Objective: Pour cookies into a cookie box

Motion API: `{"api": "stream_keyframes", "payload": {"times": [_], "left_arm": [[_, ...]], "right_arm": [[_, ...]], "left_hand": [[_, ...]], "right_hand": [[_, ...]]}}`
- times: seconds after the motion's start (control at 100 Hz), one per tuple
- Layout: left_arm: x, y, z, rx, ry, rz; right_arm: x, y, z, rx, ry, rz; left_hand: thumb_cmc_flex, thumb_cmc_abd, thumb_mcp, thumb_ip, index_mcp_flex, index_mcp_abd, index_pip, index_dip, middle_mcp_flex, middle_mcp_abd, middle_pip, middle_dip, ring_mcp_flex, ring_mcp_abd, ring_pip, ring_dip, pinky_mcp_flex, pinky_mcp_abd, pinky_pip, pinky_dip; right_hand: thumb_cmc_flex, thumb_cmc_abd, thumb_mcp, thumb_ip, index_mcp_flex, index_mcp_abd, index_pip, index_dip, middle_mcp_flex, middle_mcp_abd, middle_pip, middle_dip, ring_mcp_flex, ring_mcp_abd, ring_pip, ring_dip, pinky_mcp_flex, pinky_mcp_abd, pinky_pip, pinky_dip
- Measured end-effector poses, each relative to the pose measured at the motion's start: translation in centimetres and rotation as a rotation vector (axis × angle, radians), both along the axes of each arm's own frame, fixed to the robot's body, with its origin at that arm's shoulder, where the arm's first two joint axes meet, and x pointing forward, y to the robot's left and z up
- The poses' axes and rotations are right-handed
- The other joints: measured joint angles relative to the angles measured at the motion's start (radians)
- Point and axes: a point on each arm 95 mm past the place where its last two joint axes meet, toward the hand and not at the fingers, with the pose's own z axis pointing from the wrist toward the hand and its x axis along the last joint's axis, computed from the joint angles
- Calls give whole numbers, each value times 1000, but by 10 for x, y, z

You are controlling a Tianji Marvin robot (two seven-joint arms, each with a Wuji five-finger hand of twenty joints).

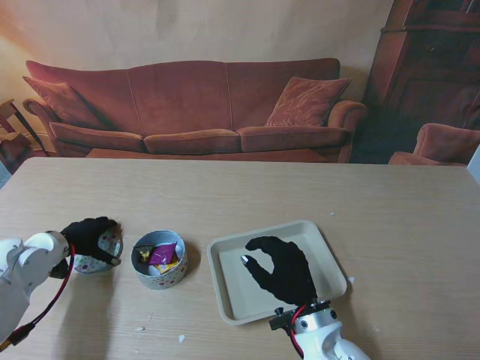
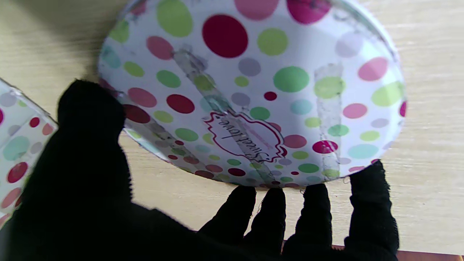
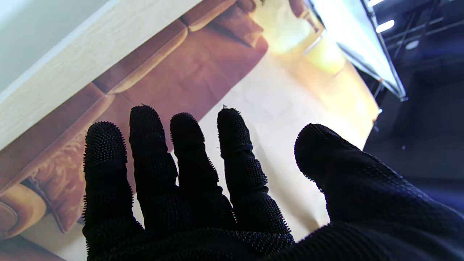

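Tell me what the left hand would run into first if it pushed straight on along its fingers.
The left hand would meet the polka-dot tin lid first; its fingertips already sit at the lid's rim. Whether they touch it is unclear.

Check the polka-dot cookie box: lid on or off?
Off. The cookie box stands open with wrapped cookies showing; the left hand rests on its lid beside it.

Red sofa (image 1: 195, 109) against peach wall (image 1: 225, 30)
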Motion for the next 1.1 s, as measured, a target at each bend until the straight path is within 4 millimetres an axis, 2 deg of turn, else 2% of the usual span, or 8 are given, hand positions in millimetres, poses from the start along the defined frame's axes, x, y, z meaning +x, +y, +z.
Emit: {"api": "stream_keyframes", "payload": {"times": [0.27, 0.43, 0.54, 0.62, 0.7, 0.83, 0.97, 1.1], "left_arm": [[4, -1, 1, 35, -27, -18], [5, -2, 2, 65, -27, -31], [6, -1, 4, 82, -32, -37], [5, -1, 8, 114, -33, -50], [4, -1, 12, 130, -20, -53], [1, 1, 16, 140, -20, -59], [-2, 2, 21, 163, -11, -70], [-8, 2, 29, 172, -7, -95]], "right_arm": [[0, -2, -2, -118, -50, 51], [1, -4, -3, -151, -64, 69], [2, -5, -4, -154, -66, 71], [2, -5, -4, -152, -66, 71], [2, -5, -4, -145, -60, 73], [2, -5, -4, -144, -60, 76], [2, -5, -4, -128, -57, 81], [3, -6, -4, -105, -44, 80]], "left_hand": [[-33, -34, -1, -54, 69, 2, -2, -2, 10, 0, 133, 66, 120, 5, 325, 300, 109, 1, 44, 90], [-63, -60, -5, -99, 75, 2, -4, -2, 14, 1, 150, 86, 222, 13, 442, 377, 249, 3, 85, 188], [-76, -61, -5, -121, 96, 0, -2, -2, 32, 6, 196, 134, 301, 13, 550, 436, 348, -9, 178, 200], [-85, -61, -5, -131, 118, 0, 22, 7, 68, 16, 273, 205, 367, 5, 658, 488, 423, -29, 286, 201], [-83, -61, -4, -130, 137, 7, 62, 10, 115, 19, 353, 261, 443, -52, 759, 503, 480, -76, 481, 204], [-81, -59, -1, -127, 165, 36, 150, 20, 241, 18, 457, 310, 512, -61, 825, 511, 584, -154, 636, 206], [-81, -59, 22, -125, 195, 54, 273, 36, 361, 16, 556, 351, 618, -88, 907, 511, 721, -207, 749, 144], [-53, -64, 85, -106, 382, -27, 583, 150, 529, -14, 630, 380, 743, -105, 966, 500, 852, -228, 821, 67]], "right_hand": [[0, 2, -12, 0, 0, -23, -27, 0, 0, -21, -23, -4, -1, -30, 0, -14, -33, -12, -48, -4], [0, 12, -30, 0, 0, -24, -27, 5, 0, -30, -24, -6, -4, -42, -25, -15, -41, -22, -72, -11], [0, 12, -30, 0, 0, -25, -27, 6, 0, -31, -24, -6, -4, -42, -25, -15, -42, -23, -74, -12], [0, 12, -30, 0, 0, -35, -27, 8, 0, -35, -25, -6, -4, -43, -25, -15, -46, -25, -81, -12], [0, 12, -30, 0, 0, -35, -27, 9, 0, -36, -25, -6, -4, -43, -25, -15, -51, -25, -86, -12], [0, 13, -30, 0, 0, -35, -27, 11, 0, -37, -25, -6, -4, -53, -25, -15, -52, -27, -94, -12], [0, 38, -50, 0, 0, -35, -27, 16, 0, -38, -25, -6, -22, -54, -28, -15, -53, -34, -98, -7], [0, 49, -64, 0, 0, -35, -27, 16, 0, -38, -35, -6, -23, -54, -32, -15, -62, -35, -104, -6]]}}
